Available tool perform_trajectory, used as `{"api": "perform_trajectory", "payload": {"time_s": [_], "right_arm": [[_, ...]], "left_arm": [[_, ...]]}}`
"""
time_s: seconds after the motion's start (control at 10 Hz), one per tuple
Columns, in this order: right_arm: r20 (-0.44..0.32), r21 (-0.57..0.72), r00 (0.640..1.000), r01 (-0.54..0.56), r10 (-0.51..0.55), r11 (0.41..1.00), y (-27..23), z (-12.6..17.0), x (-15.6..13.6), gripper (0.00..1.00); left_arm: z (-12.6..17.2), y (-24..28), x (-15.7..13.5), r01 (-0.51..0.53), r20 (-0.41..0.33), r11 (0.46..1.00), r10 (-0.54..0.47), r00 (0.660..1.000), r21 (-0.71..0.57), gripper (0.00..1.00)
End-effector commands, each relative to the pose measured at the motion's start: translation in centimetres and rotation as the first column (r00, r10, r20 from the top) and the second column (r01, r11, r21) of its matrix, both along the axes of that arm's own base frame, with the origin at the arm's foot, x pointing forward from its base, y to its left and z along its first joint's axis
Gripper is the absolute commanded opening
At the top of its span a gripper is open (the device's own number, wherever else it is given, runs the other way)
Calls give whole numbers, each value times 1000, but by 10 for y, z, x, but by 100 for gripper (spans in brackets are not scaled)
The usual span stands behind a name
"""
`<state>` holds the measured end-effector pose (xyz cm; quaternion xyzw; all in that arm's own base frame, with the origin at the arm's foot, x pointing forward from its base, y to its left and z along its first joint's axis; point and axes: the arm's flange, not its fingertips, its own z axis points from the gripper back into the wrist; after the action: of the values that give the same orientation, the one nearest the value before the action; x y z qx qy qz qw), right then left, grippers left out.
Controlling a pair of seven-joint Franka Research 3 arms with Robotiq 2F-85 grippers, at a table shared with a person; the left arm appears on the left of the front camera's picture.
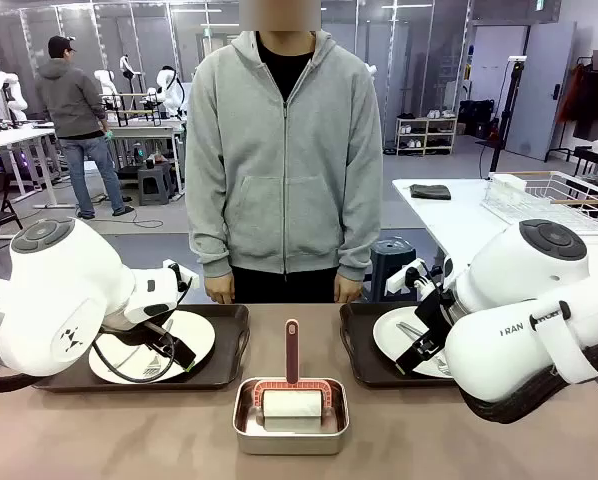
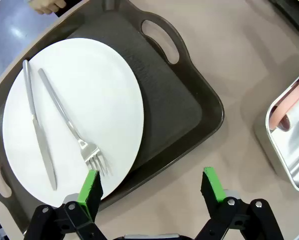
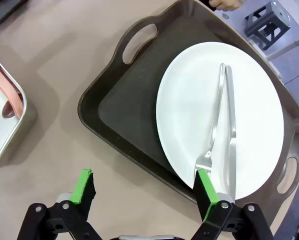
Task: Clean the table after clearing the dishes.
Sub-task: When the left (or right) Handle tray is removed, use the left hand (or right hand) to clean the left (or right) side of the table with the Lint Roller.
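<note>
Plainly two plates [image 2: 99, 100] [image 3: 189, 110], two trays [image 2: 174, 115] [image 3: 129, 115], perhaps one sponge [image 1: 292, 403]

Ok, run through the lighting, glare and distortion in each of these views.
Front view: even overhead light, mild reflections on the metal pan, everything sharp. Left wrist view: the plate is very bright yet keeps its edge; the tray bows from the wide lens. Right wrist view: the other tray bows likewise, no blur.

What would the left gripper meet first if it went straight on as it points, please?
Likely the dark tray's rim, one finger above the plate's edge, the other above the table; depth is unclear.
</note>
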<state>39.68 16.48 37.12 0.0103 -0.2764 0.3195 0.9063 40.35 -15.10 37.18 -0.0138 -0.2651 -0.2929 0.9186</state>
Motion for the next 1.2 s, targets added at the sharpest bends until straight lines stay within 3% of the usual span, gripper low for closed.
{"api": "perform_trajectory", "payload": {"time_s": [0.0,1.0,1.1], "right_arm": [[0,0,1000,0,0,1000,0,0,0,100],[0,-1,1000,0,0,1000,-1,0,0,100],[-15,16,1000,1,-1,1000,-3,13,8,100]], "left_arm": [[0,0,0,0,0,1000,0,1000,0,100],[0,0,0,1,0,1000,-1,1000,0,100],[12,1,8,12,-1,1000,-12,1000,13,100]]}}
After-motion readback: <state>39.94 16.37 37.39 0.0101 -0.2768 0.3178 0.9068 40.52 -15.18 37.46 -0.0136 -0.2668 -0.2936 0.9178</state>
